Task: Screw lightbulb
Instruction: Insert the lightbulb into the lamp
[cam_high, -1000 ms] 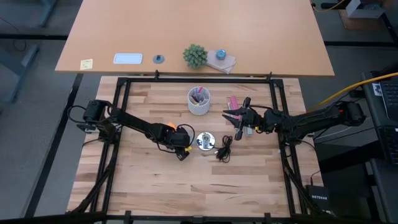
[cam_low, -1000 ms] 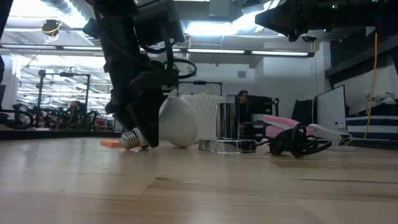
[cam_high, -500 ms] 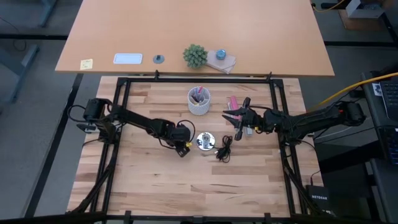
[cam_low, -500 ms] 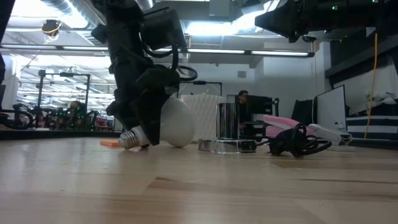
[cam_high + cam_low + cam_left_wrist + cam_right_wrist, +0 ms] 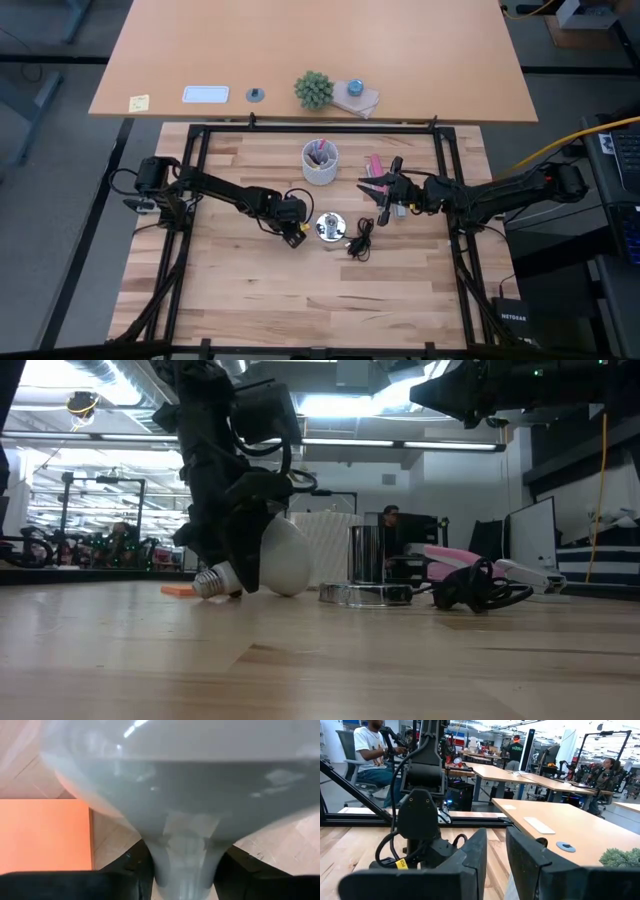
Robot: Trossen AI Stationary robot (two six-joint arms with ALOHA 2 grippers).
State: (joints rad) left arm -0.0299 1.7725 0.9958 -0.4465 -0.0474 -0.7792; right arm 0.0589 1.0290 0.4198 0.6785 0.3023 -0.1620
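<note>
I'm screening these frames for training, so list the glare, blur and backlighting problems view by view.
Low view: bright ceiling lights silhouette the left gripper over the lightbulb. Left wrist view: bulb fills the frame, blurred, with glare streaks. Right wrist view: the right gripper looms dark and soft in the foreground.

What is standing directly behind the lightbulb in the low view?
Behind the lightbulb stands the white ribbed cup. The bulb covers its left part, but some of its base can be seen.

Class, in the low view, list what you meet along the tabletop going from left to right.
Orange piece → lightbulb, with the left hand on it → silvery fitting → black cord.
</note>
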